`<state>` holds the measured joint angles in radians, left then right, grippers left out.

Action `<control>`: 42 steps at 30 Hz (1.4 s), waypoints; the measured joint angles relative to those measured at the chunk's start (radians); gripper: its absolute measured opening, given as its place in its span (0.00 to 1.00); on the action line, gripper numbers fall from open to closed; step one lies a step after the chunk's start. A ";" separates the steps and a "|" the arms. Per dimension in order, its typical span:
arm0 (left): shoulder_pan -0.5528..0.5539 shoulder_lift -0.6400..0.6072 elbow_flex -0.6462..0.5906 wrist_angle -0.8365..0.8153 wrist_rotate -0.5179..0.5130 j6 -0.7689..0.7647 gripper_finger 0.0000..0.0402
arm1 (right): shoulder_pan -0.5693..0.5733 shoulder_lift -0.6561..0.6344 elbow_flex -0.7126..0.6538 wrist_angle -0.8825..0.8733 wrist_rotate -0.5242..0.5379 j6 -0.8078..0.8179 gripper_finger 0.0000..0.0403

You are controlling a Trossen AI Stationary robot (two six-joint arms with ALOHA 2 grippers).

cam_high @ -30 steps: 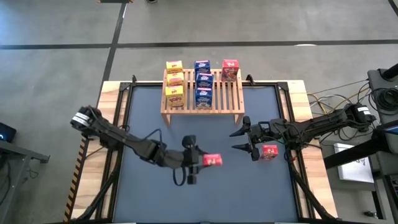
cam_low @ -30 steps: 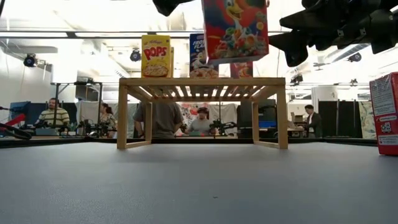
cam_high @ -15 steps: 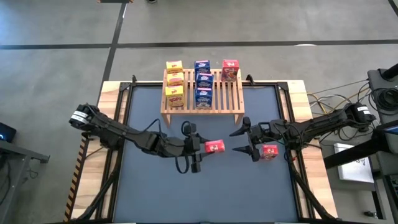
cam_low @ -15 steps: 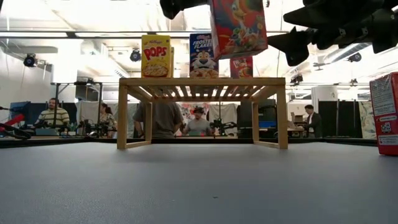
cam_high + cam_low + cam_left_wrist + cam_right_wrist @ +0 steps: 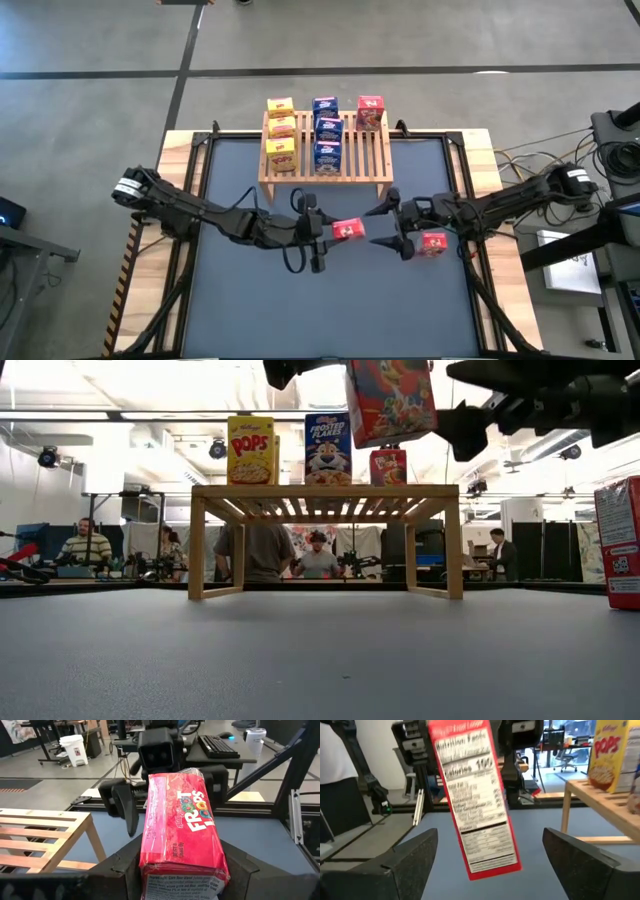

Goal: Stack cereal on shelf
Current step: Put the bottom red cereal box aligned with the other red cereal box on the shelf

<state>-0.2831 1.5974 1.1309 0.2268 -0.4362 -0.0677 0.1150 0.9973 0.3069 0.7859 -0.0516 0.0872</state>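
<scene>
People [image 5: 265, 552] sit at desks beyond the dark tabletop [image 5: 250, 300].

A dark blue-grey tabletop [image 5: 230, 300] has a pale wooden border. On it stands a light natural-wood slatted shelf [image 5: 370, 160]. On the shelf are yellow cereal boxes [image 5: 281, 130] with red "Pops" lettering, blue cereal boxes [image 5: 326, 131] with a tiger picture, and one red cereal box [image 5: 370, 112]. The black left gripper [image 5: 318, 232] holds a red box [image 5: 348, 230] with multicoloured "Froot Loops" lettering and a white nutrition panel. Another red box [image 5: 433, 243] stands by the black right gripper [image 5: 388, 226].
</scene>
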 joint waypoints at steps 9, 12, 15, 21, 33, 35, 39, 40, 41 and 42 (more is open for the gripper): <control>0.001 0.001 0.000 0.001 0.001 0.000 0.42 | 0.000 0.138 0.005 0.146 0.003 -0.020 0.85; 0.001 0.001 0.000 0.001 0.001 0.000 0.42 | 0.000 0.171 0.038 0.147 0.003 -0.020 0.84; 0.001 0.001 0.000 0.001 0.003 0.000 0.42 | 0.000 0.221 0.083 0.128 0.003 -0.020 0.83; 0.000 0.001 0.000 -0.012 0.003 -0.002 0.42 | 0.000 0.304 0.176 -0.008 0.001 -0.035 0.81; -0.001 0.002 0.000 -0.038 0.003 -0.011 0.42 | 0.001 0.289 0.212 -0.072 -0.008 -0.060 0.81; -0.001 0.002 0.000 -0.044 0.003 -0.013 0.42 | 0.001 0.283 0.205 -0.078 -0.008 -0.061 0.81; -0.001 0.002 0.000 -0.053 0.003 -0.021 0.42 | 0.003 0.274 0.199 -0.076 -0.008 -0.061 0.80; -0.001 0.002 0.000 -0.059 0.003 -0.023 0.42 | 0.004 0.273 0.199 -0.070 -0.008 -0.061 0.80; -0.001 0.002 0.000 -0.061 0.003 -0.024 0.42 | 0.005 0.268 0.198 -0.070 -0.008 -0.062 0.80; -0.001 0.002 0.000 -0.061 0.003 -0.028 0.42 | 0.005 0.266 0.197 -0.071 -0.008 -0.062 0.80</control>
<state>-0.2844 1.5993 1.1309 0.1654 -0.4335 -0.0961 0.1203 1.2637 0.5034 0.7144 -0.0597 0.0250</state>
